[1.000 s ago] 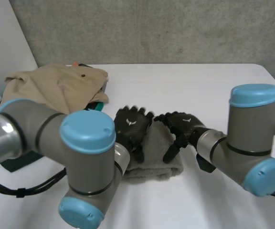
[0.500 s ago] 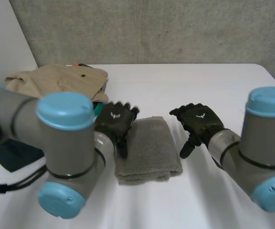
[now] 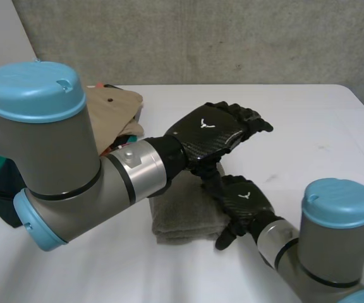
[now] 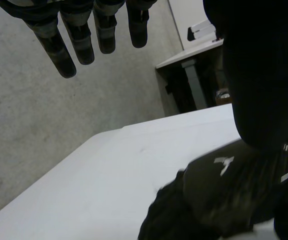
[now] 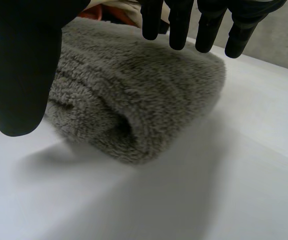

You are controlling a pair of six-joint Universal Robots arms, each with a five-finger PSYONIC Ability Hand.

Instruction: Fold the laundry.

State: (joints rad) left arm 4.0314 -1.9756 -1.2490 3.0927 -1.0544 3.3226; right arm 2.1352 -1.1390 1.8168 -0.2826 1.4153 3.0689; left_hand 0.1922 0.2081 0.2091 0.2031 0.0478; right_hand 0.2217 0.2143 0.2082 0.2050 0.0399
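Note:
A grey fleecy towel (image 3: 183,213) lies folded on the white table (image 3: 308,126). My left hand (image 3: 210,129) hangs open in the air above the towel's far end, fingers straight and pointing right; in the left wrist view its fingers (image 4: 79,42) are spread with nothing between them and the thumb. My right hand (image 3: 244,203) is open at the towel's near right edge. In the right wrist view the rolled fold of the towel (image 5: 134,95) lies just under its straight fingers (image 5: 181,22), which do not grip it. The right hand (image 4: 219,192) also lies below the left palm.
A pile of beige clothing (image 3: 115,104) lies at the table's back left, partly behind my left arm (image 3: 74,164). A dark teal object (image 3: 2,189) sits at the left edge. A grey wall (image 3: 201,38) stands behind the table.
My left hand has lifted off the towel's left side and swung up and right over it. My right hand has moved from right of the towel to its near right edge.

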